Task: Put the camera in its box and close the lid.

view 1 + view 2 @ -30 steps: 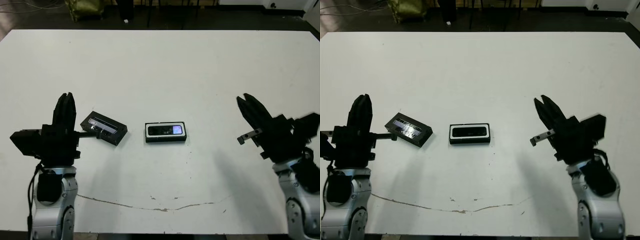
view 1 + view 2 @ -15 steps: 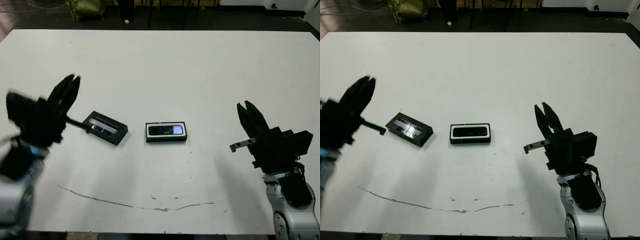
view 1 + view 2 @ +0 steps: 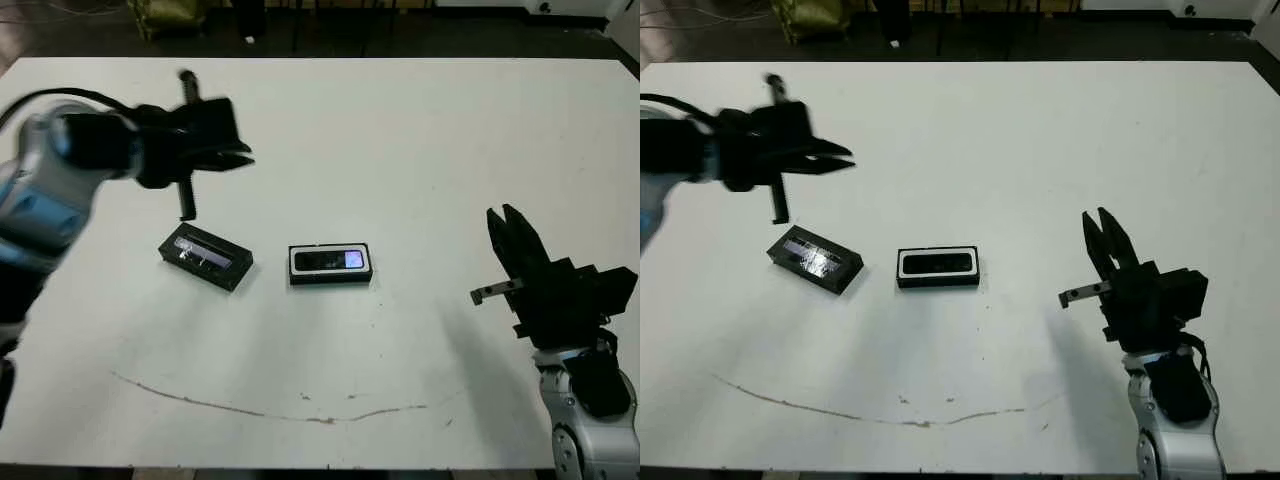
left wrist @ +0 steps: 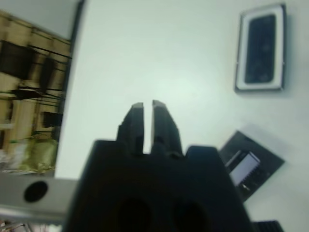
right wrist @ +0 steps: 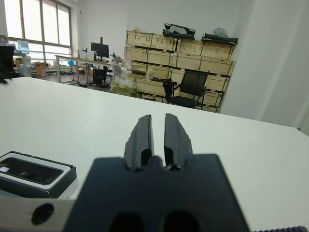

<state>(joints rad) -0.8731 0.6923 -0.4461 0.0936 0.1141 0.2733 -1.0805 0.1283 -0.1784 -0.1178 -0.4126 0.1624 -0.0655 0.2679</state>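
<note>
The box point(image 3: 330, 277), a black tray with a white lining, lies at mid-table, and the camera point(image 3: 335, 261) lies inside it with its bluish screen up. To the left of the box rests the lid point(image 3: 205, 257), black with a silvery strip, apart from the box. My left gripper point(image 3: 243, 156) hovers beyond the lid, blurred, fingers pointing right, shut and empty. My right gripper point(image 3: 507, 218) stands well right of the box, shut with nothing in it. The left wrist view shows the box point(image 4: 260, 48) and the lid point(image 4: 248, 164). The box point(image 5: 34, 171) also appears in the right wrist view.
A thin brownish crack point(image 3: 300, 400) runs across the table point(image 3: 400, 140) near its front edge. Beyond the far edge there is dark floor with a yellowish bag point(image 3: 170, 15). The right wrist view shows stacked crates point(image 5: 174, 48) and chairs beyond the table.
My left arm has swung from the table's left front to above the table behind the lid, its fingers now pointing right. The right gripper has shifted slightly.
</note>
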